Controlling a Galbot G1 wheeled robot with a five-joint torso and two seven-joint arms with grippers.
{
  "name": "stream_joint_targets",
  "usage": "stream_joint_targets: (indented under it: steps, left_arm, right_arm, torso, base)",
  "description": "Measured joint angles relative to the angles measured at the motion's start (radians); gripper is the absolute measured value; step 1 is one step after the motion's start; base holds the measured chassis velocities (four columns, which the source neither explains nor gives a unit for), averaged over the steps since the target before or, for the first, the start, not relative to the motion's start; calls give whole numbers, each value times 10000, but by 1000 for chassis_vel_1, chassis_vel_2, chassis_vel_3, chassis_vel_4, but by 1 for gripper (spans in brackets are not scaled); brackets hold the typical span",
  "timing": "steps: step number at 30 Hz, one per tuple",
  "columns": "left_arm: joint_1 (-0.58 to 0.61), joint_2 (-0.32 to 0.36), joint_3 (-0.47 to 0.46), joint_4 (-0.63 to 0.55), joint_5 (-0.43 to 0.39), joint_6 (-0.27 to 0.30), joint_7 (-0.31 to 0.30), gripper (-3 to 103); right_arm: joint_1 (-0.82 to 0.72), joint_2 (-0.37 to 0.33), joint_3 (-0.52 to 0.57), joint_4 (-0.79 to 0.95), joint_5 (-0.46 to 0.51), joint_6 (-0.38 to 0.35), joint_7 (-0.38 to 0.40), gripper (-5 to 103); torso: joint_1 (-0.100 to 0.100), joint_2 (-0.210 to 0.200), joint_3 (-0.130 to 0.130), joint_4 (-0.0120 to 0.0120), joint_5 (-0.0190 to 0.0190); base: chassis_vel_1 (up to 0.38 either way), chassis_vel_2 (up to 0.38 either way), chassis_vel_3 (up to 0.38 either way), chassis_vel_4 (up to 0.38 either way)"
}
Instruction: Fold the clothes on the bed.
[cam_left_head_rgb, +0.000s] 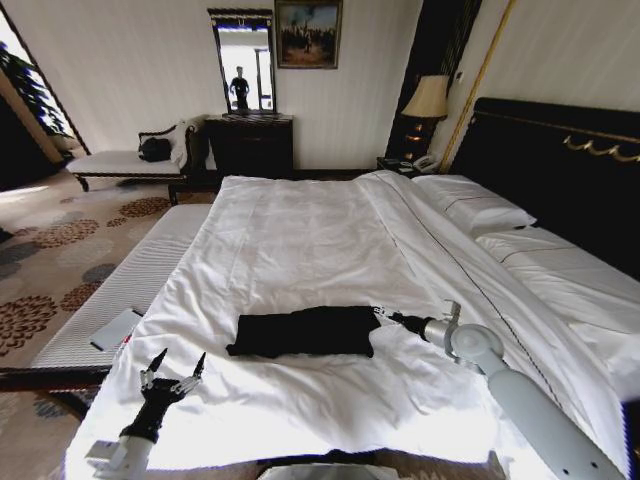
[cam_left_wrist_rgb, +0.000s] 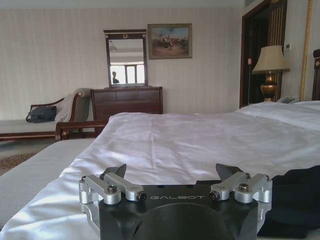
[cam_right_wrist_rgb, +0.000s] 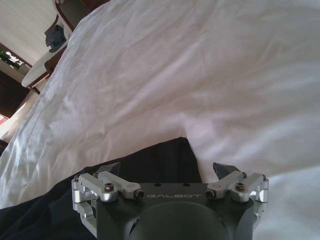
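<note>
Clothes, meaning the one black T-shirt (cam_left_head_rgb: 305, 331), lay as a narrow dark band on the bed (cam_left_head_rgb: 300, 240), on the white duvet (cam_left_head_rgb: 330, 390) near its foot end. The band's long axis ran across the bed, from one arm's side to the other's, so each short end faced a gripper.

In the head view the right gripper (cam_left_head_rgb: 383, 316) sat at the shirt's right end, its tips at or touching the fabric edge, the arm stretched in low from the right. The left gripper (cam_left_head_rgb: 172, 381) hovered apart from the shirt's left end, nearer the foot of the bed, fingers pointing forward and spread wide with nothing between them. By my judgement the right arm was much the nearer, and any further fold would turn on lifting one short end along that long axis toward the other.

The right wrist view added what the head view could not: the T-shirt (cam_right_wrist_rgb: 125, 170) lay directly under and ahead of the right gripper (cam_right_wrist_rgb: 167, 170), a corner of the cloth reaching forward between the parted fingers, which pinched nothing. The left wrist view showed the left gripper (cam_left_wrist_rgb: 172, 172) spread as well, with the T-shirt (cam_left_wrist_rgb: 295, 200) off to one side of it, not between its fingers, and the duvet running on ahead.
</note>
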Motion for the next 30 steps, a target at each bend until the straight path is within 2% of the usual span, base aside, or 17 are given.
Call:
stream_joint_targets:
  steps: [4,12,21,30]
  left_arm:
    - [416,-147,-54,-403,-136,3,0,100]
    - [1252,-150,54,-972,-484,-262,2,100]
    - [1148,-143,356,-927,-676,-308,4,100]
    - [1174,-213,521,-975,-587,-249,4,100]
  right_arm:
    - [74,18,-266,-237,-483,-23,-348,100]
    - [-473,541,-370,-42,-1143,-45,-606,100]
    - [-613,1065,-336,104,-1230,-36,-544,100]
    - [312,1374,-1319,-294,-1220,1,-296,100]
  torso:
    - [0,0,0,-1,2]
    - [0,0,0,1,2]
    - [0,1,-1,2,-2]
    - [0,1,0,2,-2]
  base:
    - [0,0,0,0]
    - [0,0,0,0]
    - [0,0,0,0]
    - [0,0,0,0]
